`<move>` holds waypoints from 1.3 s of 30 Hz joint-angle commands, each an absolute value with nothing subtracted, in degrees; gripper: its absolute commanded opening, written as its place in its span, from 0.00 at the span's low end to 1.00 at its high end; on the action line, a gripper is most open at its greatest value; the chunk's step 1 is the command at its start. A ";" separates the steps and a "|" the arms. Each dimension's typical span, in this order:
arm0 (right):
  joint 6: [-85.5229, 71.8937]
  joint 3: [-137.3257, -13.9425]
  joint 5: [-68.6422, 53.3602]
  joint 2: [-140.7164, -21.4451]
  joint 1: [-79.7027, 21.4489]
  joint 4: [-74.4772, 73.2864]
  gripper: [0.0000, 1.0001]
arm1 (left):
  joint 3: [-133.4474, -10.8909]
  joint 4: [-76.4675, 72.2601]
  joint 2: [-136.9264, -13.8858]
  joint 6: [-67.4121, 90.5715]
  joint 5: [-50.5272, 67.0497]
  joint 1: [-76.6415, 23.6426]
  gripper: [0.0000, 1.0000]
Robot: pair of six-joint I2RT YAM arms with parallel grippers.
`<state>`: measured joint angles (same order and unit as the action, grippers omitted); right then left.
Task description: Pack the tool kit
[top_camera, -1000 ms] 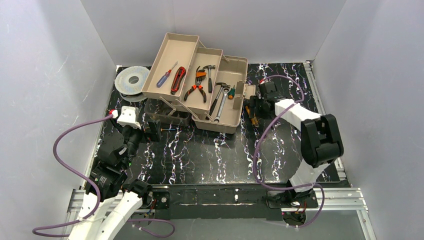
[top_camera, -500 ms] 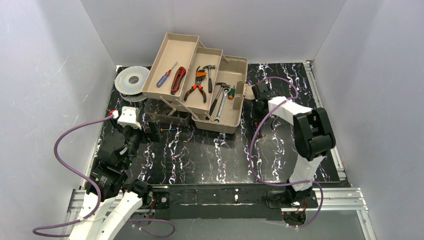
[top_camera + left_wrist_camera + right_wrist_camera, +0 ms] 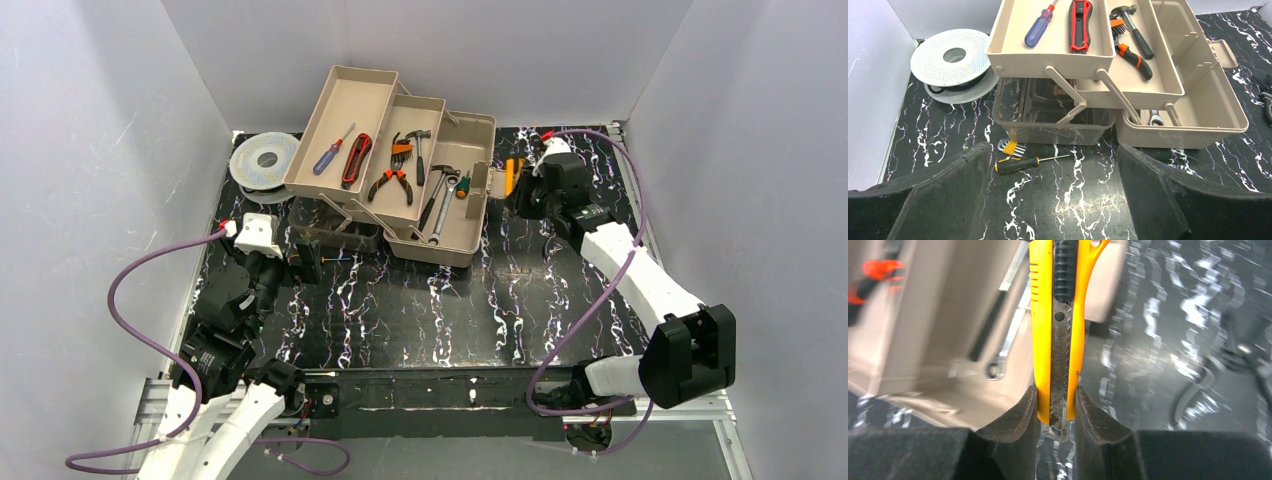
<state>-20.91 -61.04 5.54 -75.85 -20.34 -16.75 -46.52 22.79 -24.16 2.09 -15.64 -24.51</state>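
The tan toolbox stands open at the back, its cantilever trays spread to the left. They hold a blue-handled screwdriver, orange pliers and a hammer. My right gripper is shut on a yellow utility knife, held above the mat just right of the box's latch. My left gripper is open and high over the mat. In front of it lie a black-and-yellow screwdriver and a hex key set, against the translucent lid.
A round grey spool lies at the back left beside the trays. White walls close in the mat on three sides. A dark tool lies on the mat right of the box.
My right gripper closed on the yellow knife and lifted it off the mat, with the arm stretched out. The left arm has not moved.
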 commanded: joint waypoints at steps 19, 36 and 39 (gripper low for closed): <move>-20.07 -76.35 9.97 -86.05 -30.51 -19.19 0.83 | -46.34 22.77 -24.51 1.46 -17.01 -24.79 0.98; -25.94 -69.59 -5.61 -88.77 -25.75 -20.55 0.78 | -46.24 22.88 -24.87 1.41 -16.91 -24.79 0.98; -26.16 -71.45 -6.06 -92.68 -26.10 -21.15 0.74 | -46.31 22.85 -25.01 1.41 -17.03 -24.79 0.98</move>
<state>-24.91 -67.35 -2.13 -88.86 -25.36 -22.02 -46.50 22.81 -24.34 1.91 -16.05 -24.51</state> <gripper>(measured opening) 0.778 0.981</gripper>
